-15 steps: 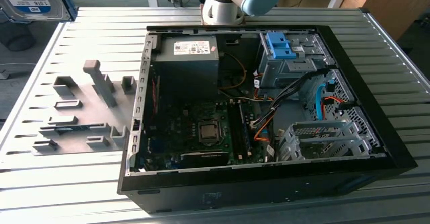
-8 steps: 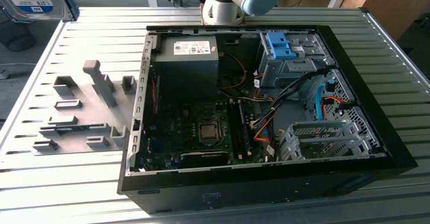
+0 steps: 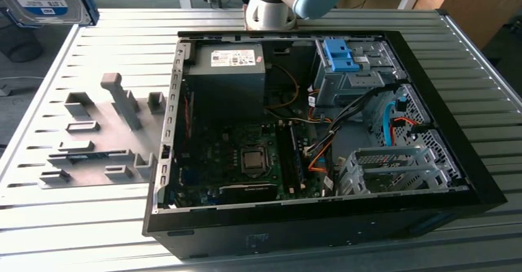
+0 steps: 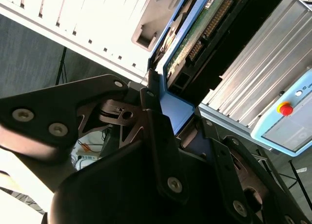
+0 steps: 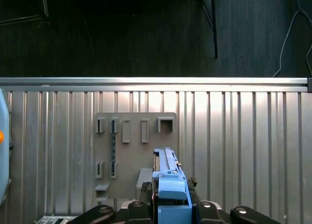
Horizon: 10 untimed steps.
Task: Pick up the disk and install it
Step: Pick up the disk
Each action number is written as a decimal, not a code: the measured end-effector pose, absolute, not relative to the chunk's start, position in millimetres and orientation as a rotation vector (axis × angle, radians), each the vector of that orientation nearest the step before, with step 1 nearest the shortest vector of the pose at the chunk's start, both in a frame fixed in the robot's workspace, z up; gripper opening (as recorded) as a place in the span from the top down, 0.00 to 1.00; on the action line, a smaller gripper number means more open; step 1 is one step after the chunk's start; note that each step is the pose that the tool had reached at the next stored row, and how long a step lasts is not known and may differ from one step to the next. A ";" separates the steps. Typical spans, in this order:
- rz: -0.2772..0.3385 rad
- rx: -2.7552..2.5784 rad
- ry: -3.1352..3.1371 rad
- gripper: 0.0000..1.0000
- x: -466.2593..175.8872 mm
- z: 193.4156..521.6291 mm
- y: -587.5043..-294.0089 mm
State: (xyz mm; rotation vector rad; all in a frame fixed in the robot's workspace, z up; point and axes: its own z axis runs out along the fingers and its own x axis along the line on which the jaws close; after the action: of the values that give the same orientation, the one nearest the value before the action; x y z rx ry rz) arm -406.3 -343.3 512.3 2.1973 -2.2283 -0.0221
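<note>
Metal disk (image 3: 41,0) — blue plastic rails, ribbed metal table (image 3: 473,58), matt grey fixture plate (image 5: 136,158)

Disk in the grip: the disk (image 3: 41,0), a silver hard drive with a white-and-blue label and blue plastic rails, is held aloft beyond the open computer case (image 3: 326,229), toward the exterior view's left. In the second wrist view its green circuit-board side and connector show, with one blue rail clamped in the pincer (image 4: 178,114).

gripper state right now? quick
Gripper: closed, holding the disk edge-on between its fingers.
</note>
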 end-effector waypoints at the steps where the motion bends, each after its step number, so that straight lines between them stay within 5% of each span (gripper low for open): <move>1: -0.022 2.197 -2.228 0.64 -405.9 512.3 -343.3; 10: -0.022 2.197 -2.228 0.64 -401.4 512.3 -343.3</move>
State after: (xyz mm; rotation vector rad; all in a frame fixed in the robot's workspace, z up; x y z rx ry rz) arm -401.4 -343.3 512.3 2.1974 -2.2283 -0.0221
